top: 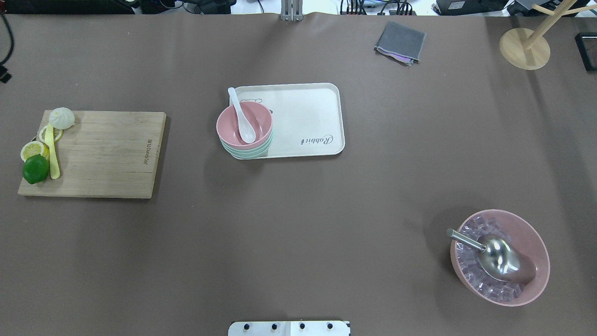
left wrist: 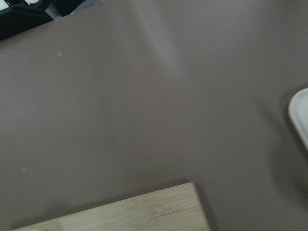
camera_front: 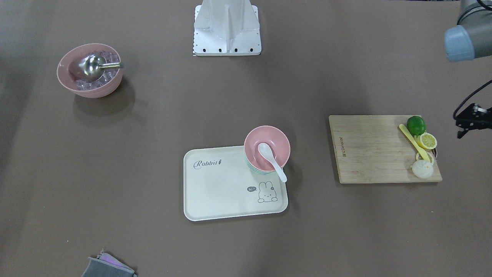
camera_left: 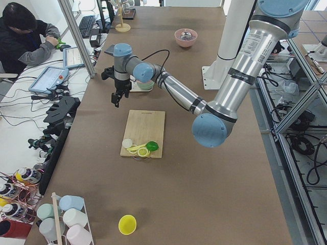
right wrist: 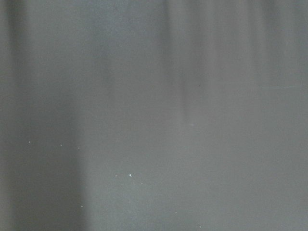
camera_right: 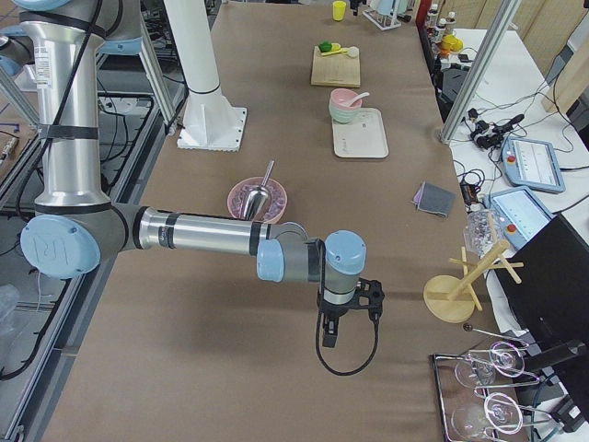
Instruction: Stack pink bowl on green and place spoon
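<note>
I log the pink bowl [top: 261, 122] nested in the green bowl [top: 247, 153] at the tray's [top: 308, 112] left end, with the spoon [top: 242, 119] inside and its handle over the far rim. Left gripper [camera_left: 117, 99] hangs near the cutting board [top: 107, 154]; right gripper [camera_right: 329, 339] is over bare surface [top: 298, 224]. Both are open.

My left arm [camera_left: 179, 94] is built of brushed silver tubes joined by round pale blue joint caps [camera_left: 209, 130]. Black bands [camera_left: 239, 76] ring its thick upper tube. A thin black cable [camera_front: 466, 100] runs to the black left gripper [camera_left: 117, 101]. My right arm [camera_right: 198, 232] has the same silver and pale blue finish, with a faint embossed logo on its large end cap [camera_right: 57, 247]. A black cable loop [camera_right: 348, 373] trails beneath the black right gripper [camera_right: 329, 336]. My white pedestal column [camera_right: 201, 55] sits on a white base plate [camera_front: 227, 44], which has small black screws [camera_front: 220, 50] along one edge.
</note>
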